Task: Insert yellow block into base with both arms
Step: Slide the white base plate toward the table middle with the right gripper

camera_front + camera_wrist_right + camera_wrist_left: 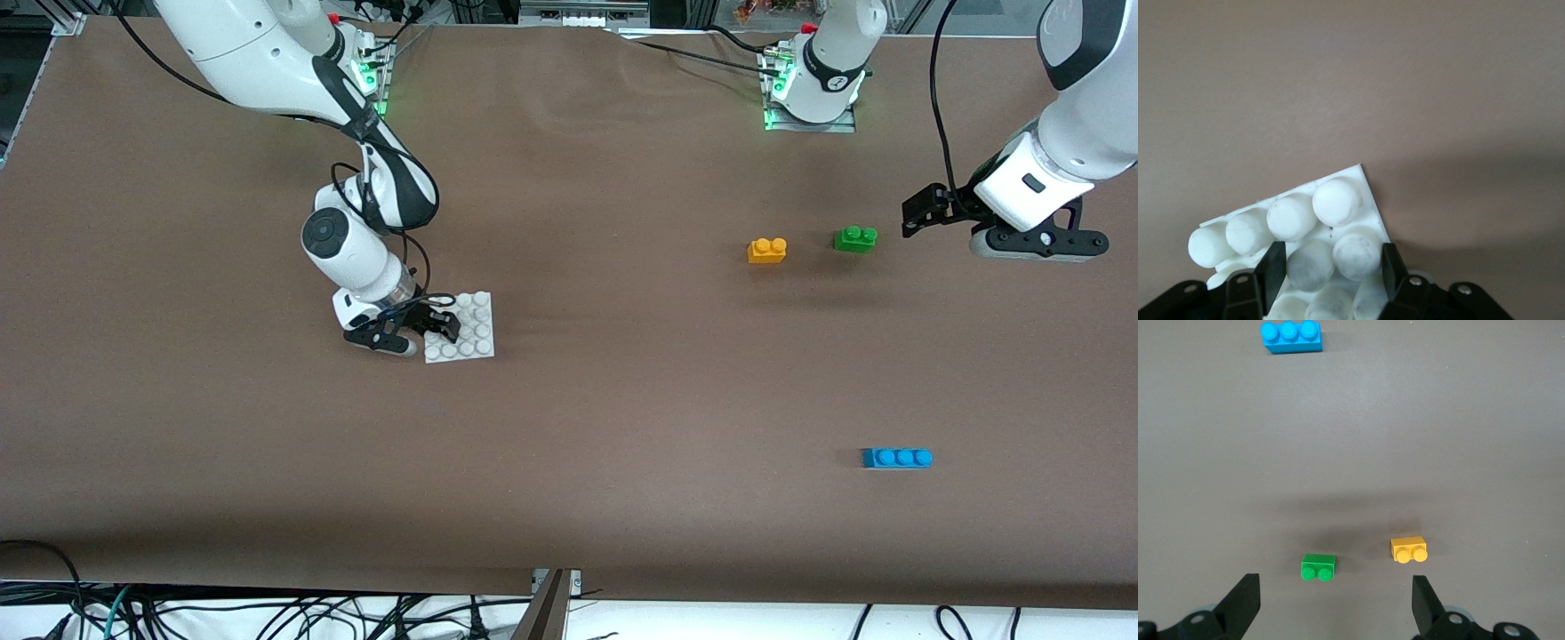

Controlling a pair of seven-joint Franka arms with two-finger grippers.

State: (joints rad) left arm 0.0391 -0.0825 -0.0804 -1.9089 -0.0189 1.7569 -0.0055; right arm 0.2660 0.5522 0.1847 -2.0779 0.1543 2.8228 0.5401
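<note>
1. Right gripper is down at table level on the base, at the plate's edge toward the right arm's end of the table. In the right wrist view its two fingers sit on either side of a pair of studs of the base; the gripper is clenched on the plate there.
2. The base lies flat on the brown table, slightly skewed. Most of its stud grid shows clear of the gripper, on the side toward the left arm's end.
3. Left gripper hangs in the air over the table at the left arm's end, fingers spread wide, nothing between them. The left arm waits.
4. Left wrist view: the two black fingertips of the left gripper frame the scene, and the yellow block and green brick both lie on the table below and just ahead of the spread fingers, untouched.
5. Yellow block rests on the table, studs up, well apart from the base and the right gripper. It is nearer the left gripper, with the green brick between them.
6. Blue brick, three studs, lies alone on the table, nearer the front camera than the other bricks and well clear of both grippers. It also shows in the left wrist view.
</note>
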